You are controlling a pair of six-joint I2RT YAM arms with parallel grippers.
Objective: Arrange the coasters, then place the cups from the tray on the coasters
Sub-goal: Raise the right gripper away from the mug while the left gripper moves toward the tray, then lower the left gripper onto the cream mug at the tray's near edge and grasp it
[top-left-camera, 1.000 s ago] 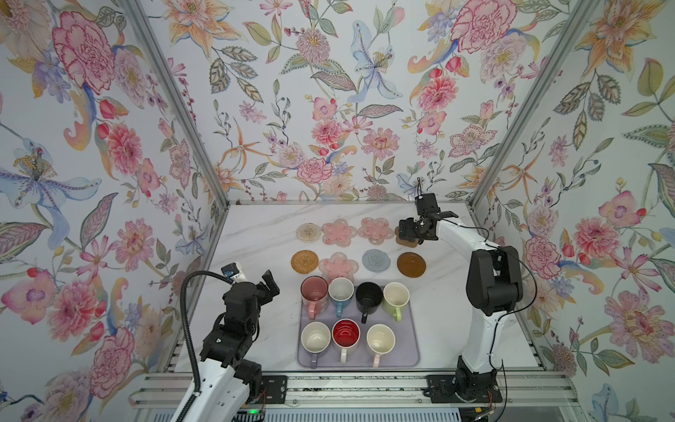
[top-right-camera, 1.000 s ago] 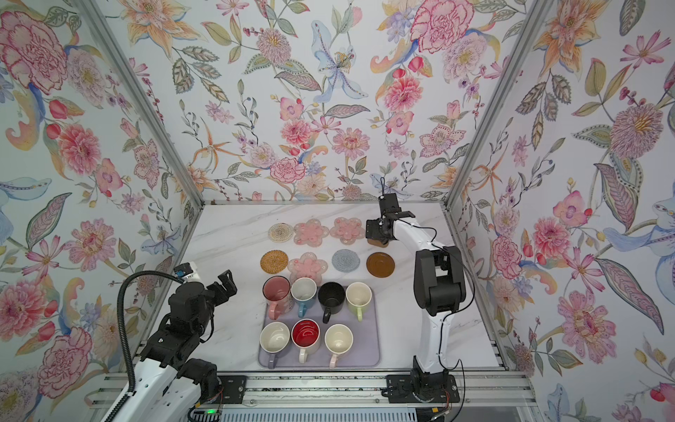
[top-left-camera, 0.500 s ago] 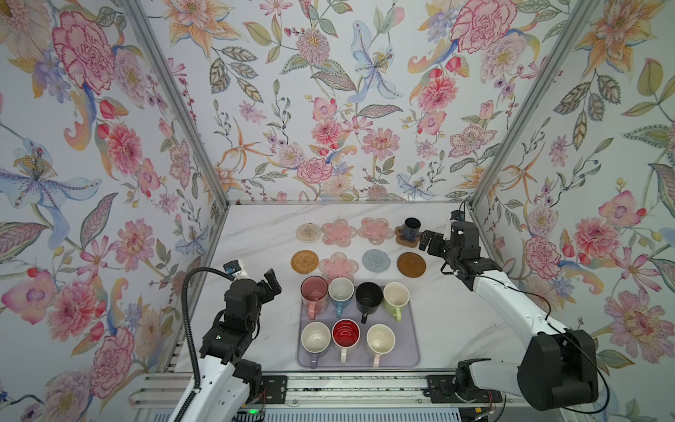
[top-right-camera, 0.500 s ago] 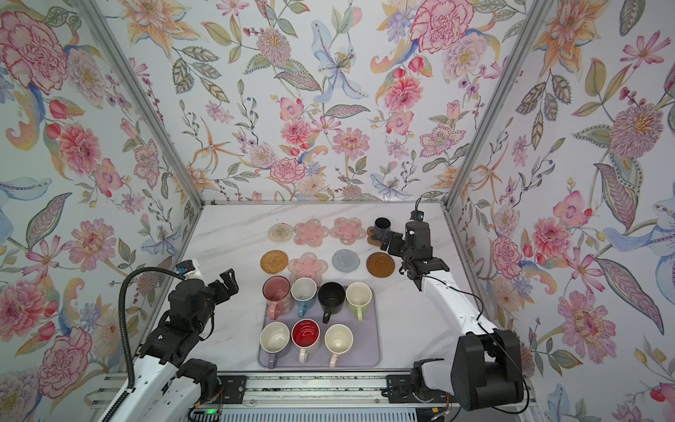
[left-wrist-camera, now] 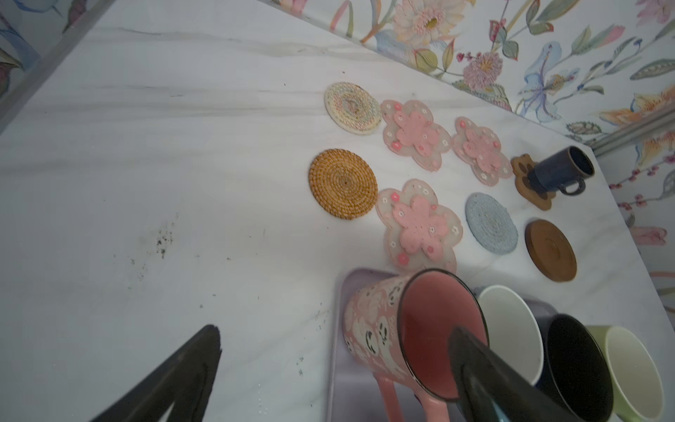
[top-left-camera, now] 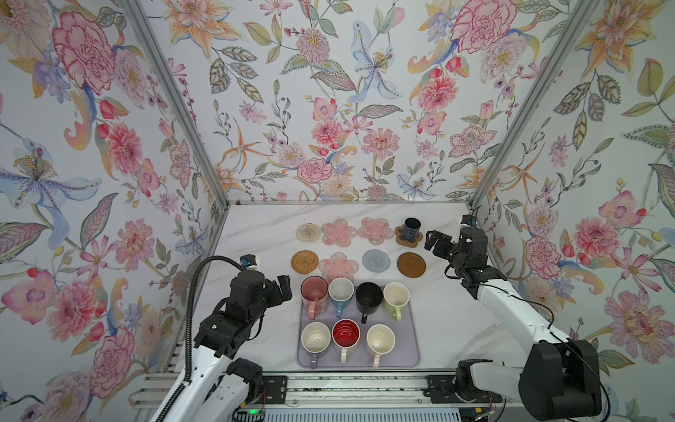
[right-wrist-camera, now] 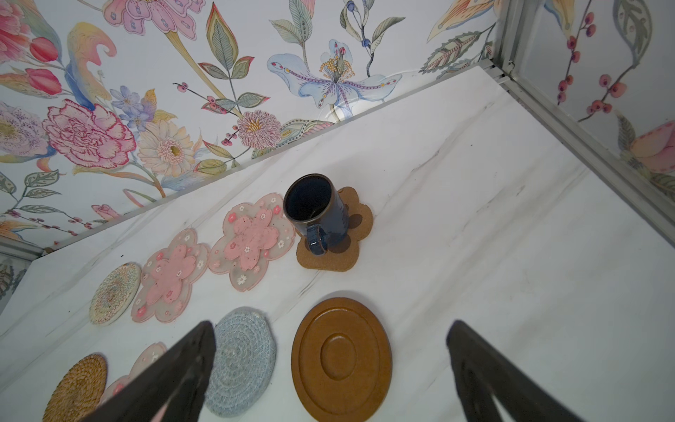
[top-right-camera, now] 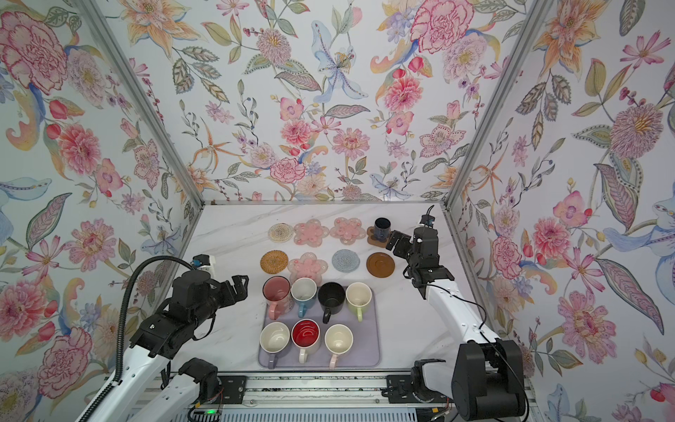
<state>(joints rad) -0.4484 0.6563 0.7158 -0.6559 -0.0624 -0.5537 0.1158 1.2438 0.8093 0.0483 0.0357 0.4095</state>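
Observation:
Eight coasters lie in two rows behind the lavender tray point(top-left-camera: 410, 351). On the brown paw coaster point(top-left-camera: 403, 239) at the back right stands the small navy cup point(top-left-camera: 412, 228). Seven cups stand on the tray, among them pink point(top-left-camera: 314, 290), black point(top-left-camera: 369, 295) and red-inside point(top-left-camera: 345, 334). My left gripper point(top-left-camera: 283, 288) is open just left of the pink cup point(left-wrist-camera: 434, 329); one finger point(left-wrist-camera: 475, 365) overlaps its rim. Open too, my right gripper point(top-left-camera: 433, 243) hovers right of the navy cup point(right-wrist-camera: 314, 208), apart from it, with nothing between its fingers.
The woven rattan coaster point(top-left-camera: 304, 262) and the grey knitted coaster point(top-left-camera: 376, 260) lie in the front row just behind the tray. Flowered walls close the left, back and right. The right arm's base point(top-left-camera: 559, 380) stands at the front right corner.
My right gripper has drawn back to the right from the navy cup, which now stands free on the paw coaster. The left gripper has edged slightly toward the tray.

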